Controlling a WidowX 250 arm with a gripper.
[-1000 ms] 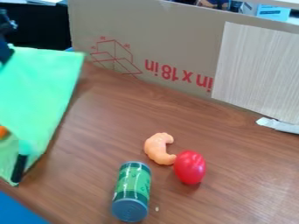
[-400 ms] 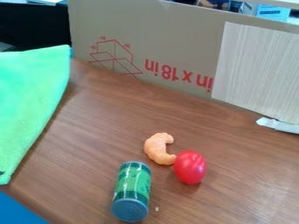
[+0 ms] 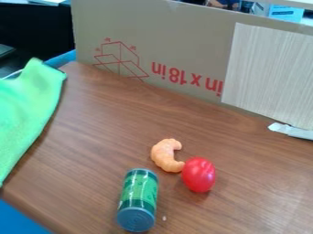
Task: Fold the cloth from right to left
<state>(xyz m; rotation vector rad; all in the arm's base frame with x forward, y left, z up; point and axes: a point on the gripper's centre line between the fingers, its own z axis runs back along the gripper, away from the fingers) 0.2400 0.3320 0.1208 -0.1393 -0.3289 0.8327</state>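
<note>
I cannot tell whether my jaws are apart, together or clamped on anything. The cloth (image 3: 23,112), bright green, lies along the left side of the surface (image 3: 104,137) as the camera sees it, running out of the view on that side. Its upper end rises to a rumpled peak near the surface's far left corner, and its inner border slants from there down toward the near left edge. Well apart from the cloth, nearer the middle of the surface, a curved orange piece (image 3: 164,156) has its hollow facing right. A smooth red oval (image 3: 198,175) sits just beside the lower tip of that curve. Closer to the near edge, a green cylinder (image 3: 138,196) lies on its side with its grey-blue end toward the camera. A tiny pale speck (image 3: 164,218) is just to the right of that end. A cardboard sheet (image 3: 183,45) with red print stands upright along the far edge, and a pale striped panel (image 3: 269,68) covers its right part. At the foot of the panel lies a whitish strip (image 3: 292,131). Something blue (image 3: 18,219) shows beyond the near left edge, and a light blue box (image 3: 285,13) stands behind the cardboard at the upper right.
</note>
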